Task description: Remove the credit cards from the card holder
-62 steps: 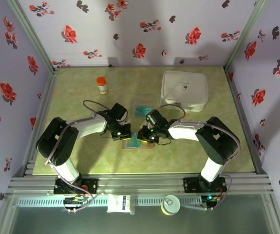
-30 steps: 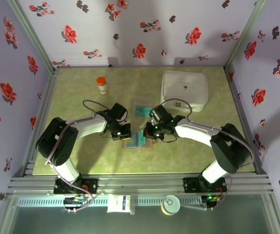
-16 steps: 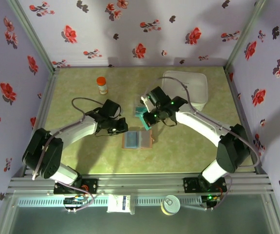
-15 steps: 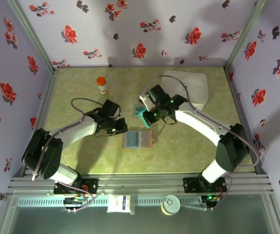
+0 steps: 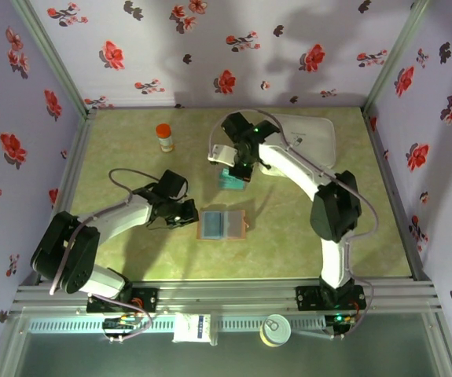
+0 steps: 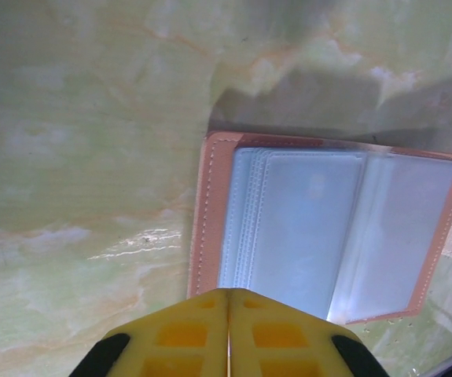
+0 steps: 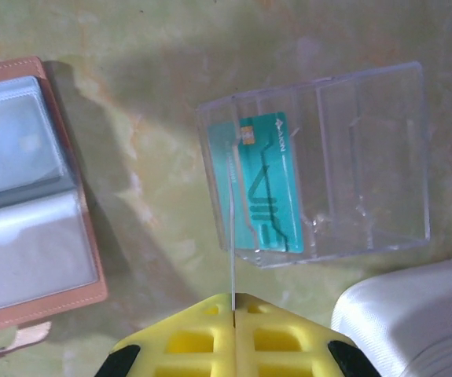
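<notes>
Right wrist view: right fingers (image 7: 182,339) pinched on an edge-on credit card (image 7: 232,228) above clear tray (image 7: 367,157); left fingers (image 6: 178,336) closed, empty.

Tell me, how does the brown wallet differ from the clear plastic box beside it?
The card holder is brown-rimmed with pale blue-grey sleeves, lying open like a book; the clear box is see-through and divided into compartments. A teal card lies in the clear box; the card holder's visible sleeves look empty. Both lie flat on the green table.
</notes>
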Robot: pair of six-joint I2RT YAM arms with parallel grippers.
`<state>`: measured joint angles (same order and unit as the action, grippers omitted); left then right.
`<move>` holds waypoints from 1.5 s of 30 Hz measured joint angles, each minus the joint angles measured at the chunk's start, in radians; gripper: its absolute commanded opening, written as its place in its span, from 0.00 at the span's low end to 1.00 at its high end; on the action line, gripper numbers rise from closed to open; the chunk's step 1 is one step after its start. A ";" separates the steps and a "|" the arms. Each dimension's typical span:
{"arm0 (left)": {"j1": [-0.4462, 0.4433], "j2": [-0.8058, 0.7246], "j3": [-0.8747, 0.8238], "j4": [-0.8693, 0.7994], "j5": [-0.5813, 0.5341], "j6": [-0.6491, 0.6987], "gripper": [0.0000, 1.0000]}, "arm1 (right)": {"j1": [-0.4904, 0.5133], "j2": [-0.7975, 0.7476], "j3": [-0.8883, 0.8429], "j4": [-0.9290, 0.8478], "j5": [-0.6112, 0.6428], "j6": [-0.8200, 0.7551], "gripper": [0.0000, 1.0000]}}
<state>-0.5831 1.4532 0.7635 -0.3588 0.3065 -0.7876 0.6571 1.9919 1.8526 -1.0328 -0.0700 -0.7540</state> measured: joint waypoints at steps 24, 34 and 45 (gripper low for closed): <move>0.023 -0.026 -0.045 0.023 0.000 -0.018 0.06 | -0.059 0.380 0.417 -0.233 -0.113 -0.129 0.08; 0.025 -0.026 -0.045 0.041 0.009 -0.018 0.06 | -0.064 0.378 0.418 -0.237 -0.074 -0.098 0.17; 0.025 0.024 -0.038 0.062 0.031 -0.018 0.03 | -0.063 0.076 0.103 0.039 -0.060 0.332 0.24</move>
<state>-0.5579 1.4776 0.7258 -0.2970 0.3378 -0.8051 0.5938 2.0674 1.9553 -0.9939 -0.1295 -0.4221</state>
